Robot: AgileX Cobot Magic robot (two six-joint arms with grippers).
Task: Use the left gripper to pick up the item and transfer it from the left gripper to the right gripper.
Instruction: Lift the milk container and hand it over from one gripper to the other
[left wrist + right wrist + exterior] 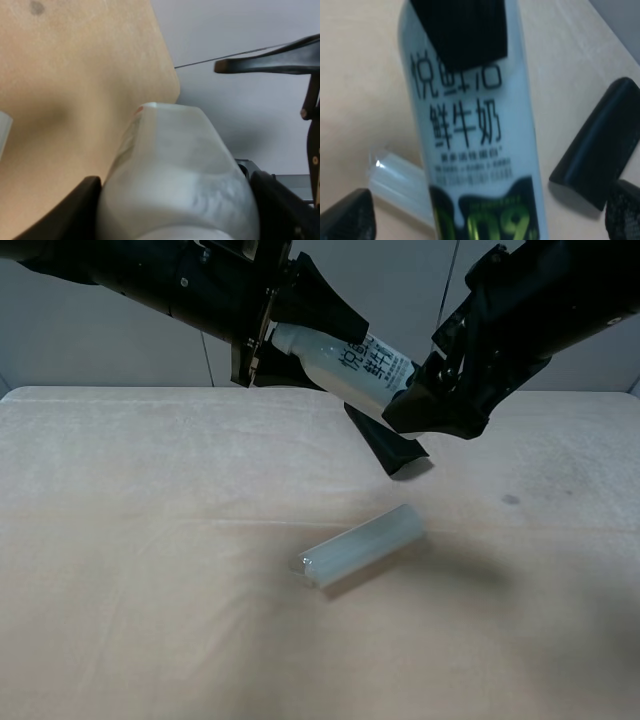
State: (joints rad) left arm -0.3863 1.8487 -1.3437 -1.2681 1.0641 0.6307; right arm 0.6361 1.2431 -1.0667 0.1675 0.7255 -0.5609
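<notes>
The item, a white bottle (345, 365) with dark characters, hangs tilted in the air above the table's back. My left gripper (298, 340) is shut on its cap end; in the left wrist view the bottle (175, 170) fills the space between the fingers (82, 210). My right gripper (415, 392) is open with its jaws on either side of the bottle's base end. In the right wrist view the bottle (470, 130) shows its green-black mark, and the right gripper's fingers (345, 217) stand well clear of its sides.
A translucent pale cylinder (360, 543) lies on the beige table (150, 570) in the middle. A black flat case (392, 448) lies under the held bottle; it also shows in the right wrist view (597, 150). A grey wall stands behind.
</notes>
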